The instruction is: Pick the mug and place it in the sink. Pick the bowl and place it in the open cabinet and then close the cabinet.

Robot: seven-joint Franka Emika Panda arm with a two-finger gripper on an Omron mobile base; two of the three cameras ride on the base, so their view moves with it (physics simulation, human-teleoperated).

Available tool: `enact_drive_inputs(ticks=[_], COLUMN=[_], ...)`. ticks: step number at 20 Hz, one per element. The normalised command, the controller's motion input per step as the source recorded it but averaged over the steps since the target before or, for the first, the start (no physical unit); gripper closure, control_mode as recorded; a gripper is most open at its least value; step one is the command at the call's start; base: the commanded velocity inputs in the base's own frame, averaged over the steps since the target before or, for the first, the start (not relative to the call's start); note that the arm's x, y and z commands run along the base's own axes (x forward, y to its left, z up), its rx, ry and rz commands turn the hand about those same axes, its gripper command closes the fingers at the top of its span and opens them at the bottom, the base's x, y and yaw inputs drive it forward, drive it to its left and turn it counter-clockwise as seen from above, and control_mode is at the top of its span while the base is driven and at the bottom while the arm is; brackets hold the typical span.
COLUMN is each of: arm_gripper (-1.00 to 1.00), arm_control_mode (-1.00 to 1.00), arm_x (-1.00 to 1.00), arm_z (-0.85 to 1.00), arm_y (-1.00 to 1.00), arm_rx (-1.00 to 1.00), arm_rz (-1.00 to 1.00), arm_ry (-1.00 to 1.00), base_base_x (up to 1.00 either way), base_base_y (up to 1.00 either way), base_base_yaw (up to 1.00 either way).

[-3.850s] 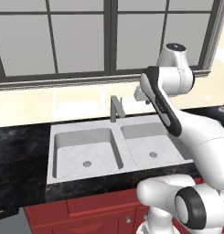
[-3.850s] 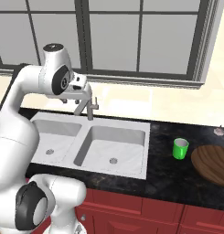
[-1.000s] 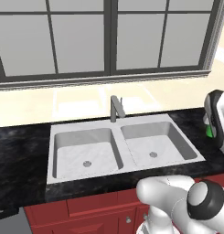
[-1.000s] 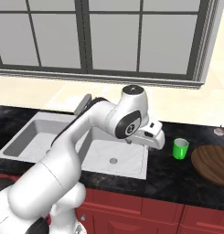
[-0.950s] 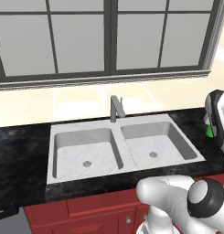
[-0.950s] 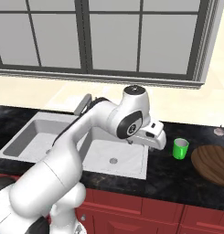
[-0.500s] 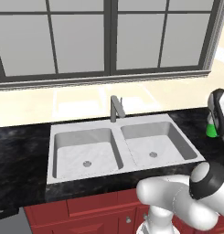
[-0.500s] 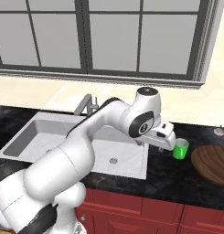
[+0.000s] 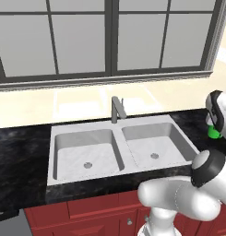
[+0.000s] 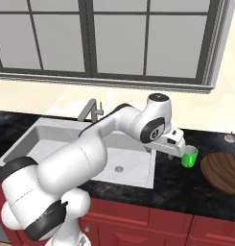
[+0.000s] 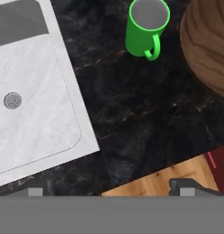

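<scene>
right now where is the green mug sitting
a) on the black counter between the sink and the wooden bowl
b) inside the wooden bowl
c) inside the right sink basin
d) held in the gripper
a: the mug stands upright on the black counter, with the sink on one side and the bowl on the other.

A black marbled counter (image 10: 138, 190) runs under a wide grey-framed window (image 9: 110, 41); wooden floor (image 11: 163, 180) shows below, and possibly a small pale object (image 10: 229, 138) sits far right.

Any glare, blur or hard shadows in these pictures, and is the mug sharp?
Hand view: mug crisp, handle clear, no glare on the black counter. Right base view: flat, even light, soft shading in the sink. Left base view: no blur.
</scene>
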Motion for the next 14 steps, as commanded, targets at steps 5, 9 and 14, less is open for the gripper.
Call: enact_drive_inputs(ticks=[5,9,14], arm_gripper=[-1.0,-1.0,-1.0], arm_control_mode=[-1.0,-1.0,-1.0], arm_x=[0.06,0.01,0.0], arm_z=[-0.21,-0.16,-0.18], arm_y=[-0.17,-0.28,-0.23], arm_rx=[0.0,0.0,0.0], arm_rz=[0.0,0.0,0.03], arm_ry=[0.0,0.0,0.0], base_base_x=[0.0,0.0,0.0], base_base_y=[0.0,0.0,0.0], base_base_yaw=[0.0,0.0,0.0])
